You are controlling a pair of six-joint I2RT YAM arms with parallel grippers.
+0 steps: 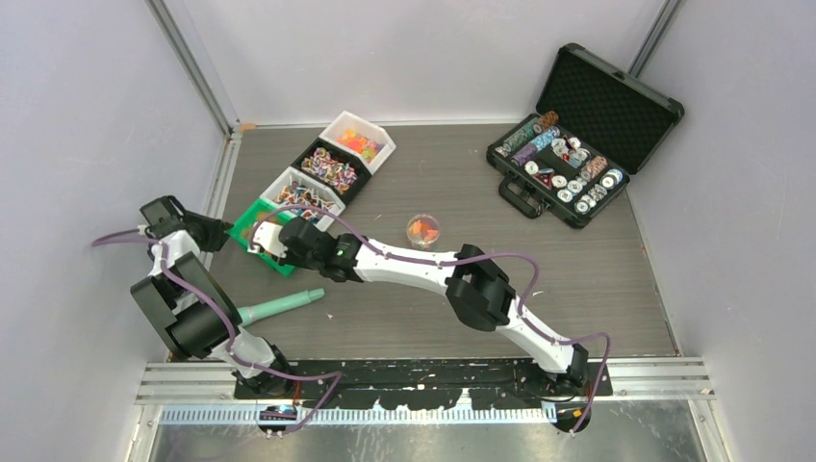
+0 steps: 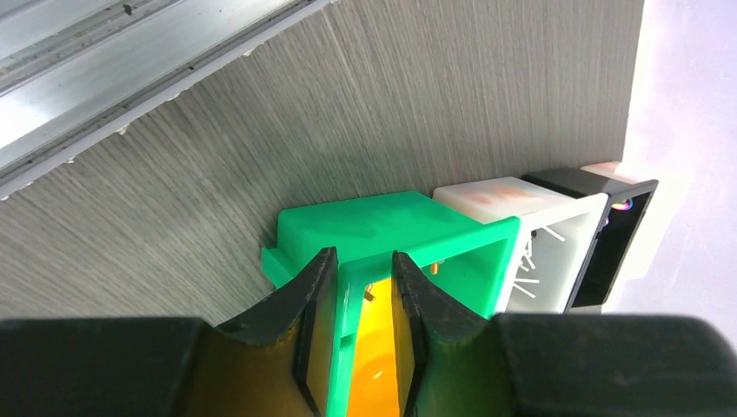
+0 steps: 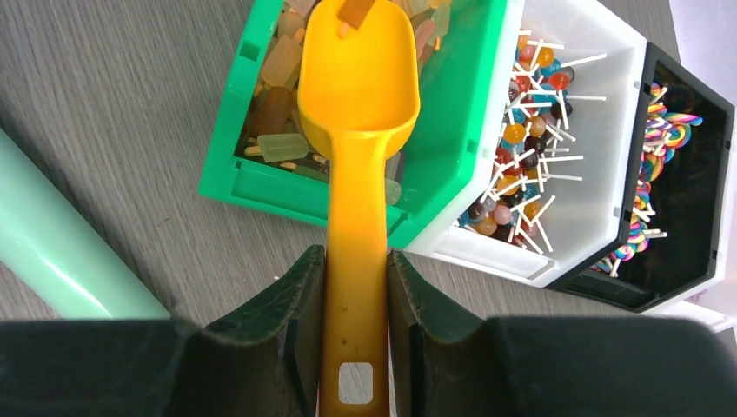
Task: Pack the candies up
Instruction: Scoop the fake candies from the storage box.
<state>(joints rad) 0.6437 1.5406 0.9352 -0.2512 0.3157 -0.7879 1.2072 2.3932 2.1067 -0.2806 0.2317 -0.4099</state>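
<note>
Four bins sit in a diagonal row at rear left of the bench (image 1: 616,279). Nearest is the green bin (image 3: 261,193), holding amber candies (image 3: 274,95). Next comes a white bin (image 3: 495,261) of lollipops (image 3: 521,130), then a black bin (image 3: 608,291) of striped swirls (image 3: 647,165), then a far white bin (image 1: 377,130) with orange-red sweets (image 1: 358,144).

Clamped on the handle of the orange scoop (image 3: 358,78) is the right pincer (image 3: 356,287), both fingers pressed to the handle's sides. The scoop bowl hangs over the green bin, with one amber piece at its far lip.

At a narrow gap, the left pincer (image 2: 361,295) straddles a wall of the green bin, one finger outside and one inside. Can't tell if it actually grips.

Mid-bench stands a small clear cup (image 1: 422,216) with a few orange-red candies, apart from the bins. A mint tube (image 1: 284,306) lies near the left arm, just beside the green bin. An open black case (image 1: 611,96) with poker chips (image 1: 568,168) sits rear right, well apart.
</note>
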